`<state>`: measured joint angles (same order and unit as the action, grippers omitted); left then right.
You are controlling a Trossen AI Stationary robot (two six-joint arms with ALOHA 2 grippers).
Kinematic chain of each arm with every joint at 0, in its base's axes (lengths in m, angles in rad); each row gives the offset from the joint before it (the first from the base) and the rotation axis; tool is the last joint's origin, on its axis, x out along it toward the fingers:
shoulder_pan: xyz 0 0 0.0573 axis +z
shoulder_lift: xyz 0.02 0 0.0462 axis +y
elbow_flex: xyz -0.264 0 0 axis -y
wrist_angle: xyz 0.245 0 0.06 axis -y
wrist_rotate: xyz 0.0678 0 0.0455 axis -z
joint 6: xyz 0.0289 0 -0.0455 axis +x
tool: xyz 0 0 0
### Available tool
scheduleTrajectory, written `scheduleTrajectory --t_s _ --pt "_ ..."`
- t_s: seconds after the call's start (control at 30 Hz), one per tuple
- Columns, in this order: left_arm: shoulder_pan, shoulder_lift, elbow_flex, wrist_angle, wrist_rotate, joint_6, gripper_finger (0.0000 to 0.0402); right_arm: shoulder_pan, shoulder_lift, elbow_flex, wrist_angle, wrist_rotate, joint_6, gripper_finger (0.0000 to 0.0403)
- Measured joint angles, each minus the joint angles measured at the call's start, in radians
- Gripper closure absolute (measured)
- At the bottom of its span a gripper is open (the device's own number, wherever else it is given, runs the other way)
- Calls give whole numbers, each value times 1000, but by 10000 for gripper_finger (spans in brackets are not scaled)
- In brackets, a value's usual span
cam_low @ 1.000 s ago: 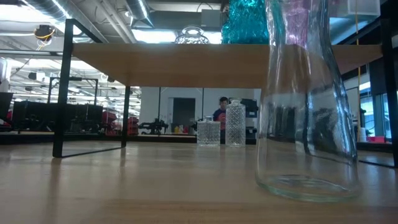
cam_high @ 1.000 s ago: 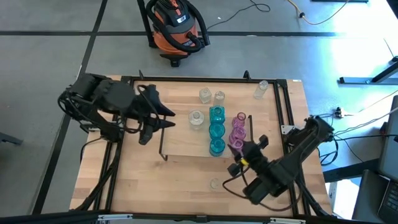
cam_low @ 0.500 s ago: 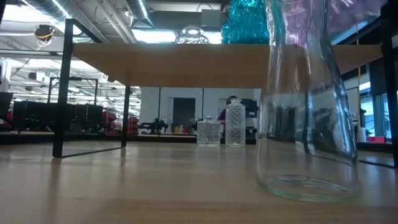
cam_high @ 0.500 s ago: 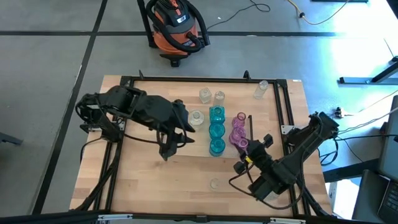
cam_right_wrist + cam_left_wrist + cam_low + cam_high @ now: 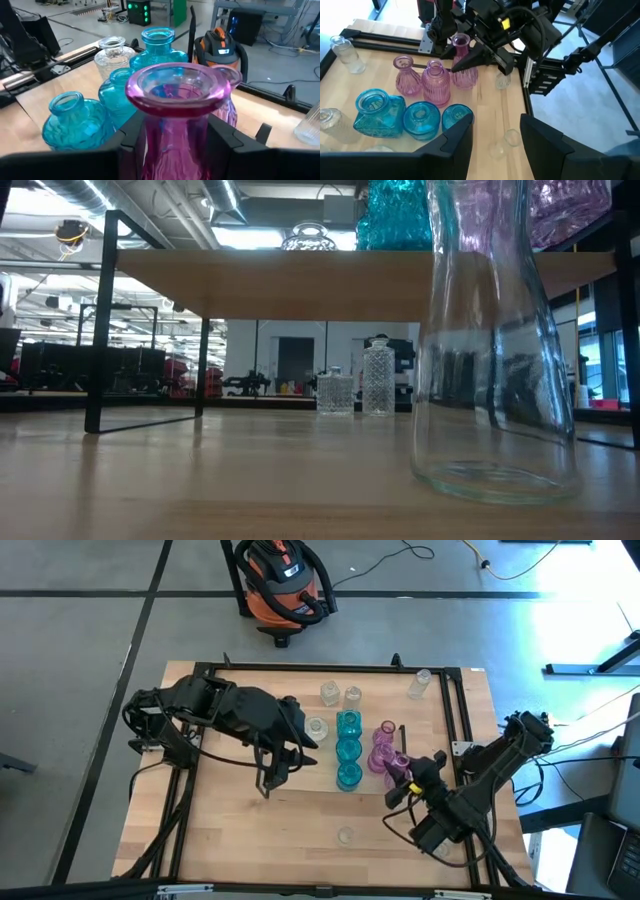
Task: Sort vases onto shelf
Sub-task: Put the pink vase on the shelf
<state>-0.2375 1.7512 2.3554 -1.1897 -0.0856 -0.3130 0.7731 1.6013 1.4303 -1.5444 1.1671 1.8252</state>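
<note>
**Pink vase held at the shelf's right end**

The right end effector [image 5: 403,780] is clamped on a pink vase [image 5: 177,107] at the near end of the pink row on the shelf [image 5: 300,775]. The left end effector [image 5: 283,765] hangs over the shelf, fingers parted and empty, left of three teal vases [image 5: 348,750]. A clear vase [image 5: 345,835] stands on the worktop [image 5: 230,830] near the front.

Pink vase [image 5: 463,62] in right end effector [image 5: 470,60]

High cam looks straight down on the shelf [image 5: 305,765]. Low cam sits at desk height, peering under it. Wrist cams face it from opposite sides, close up, sharing the teal vases [image 5: 415,117].
</note>
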Motion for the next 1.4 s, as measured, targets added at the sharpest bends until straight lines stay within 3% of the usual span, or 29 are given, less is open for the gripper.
scheduleTrajectory --t_s 0.3,0.73,0.9,1.2,1.4 --pt "0 0 0 4 -18 -21 246 15 7 -2 133 -3 -63 282" --pt "0 0 0 34 -28 -37 246 -11 40 -2 158 -10 -97 282" --pt "0 0 0 33 -28 -46 246 -29 66 -2 161 -17 -50 256" --pt "-4 0 0 33 -28 -51 246 -27 68 -2 157 -18 -49 281" --pt "-4 0 0 33 -28 -51 246 -27 68 -2 159 -40 -49 230"
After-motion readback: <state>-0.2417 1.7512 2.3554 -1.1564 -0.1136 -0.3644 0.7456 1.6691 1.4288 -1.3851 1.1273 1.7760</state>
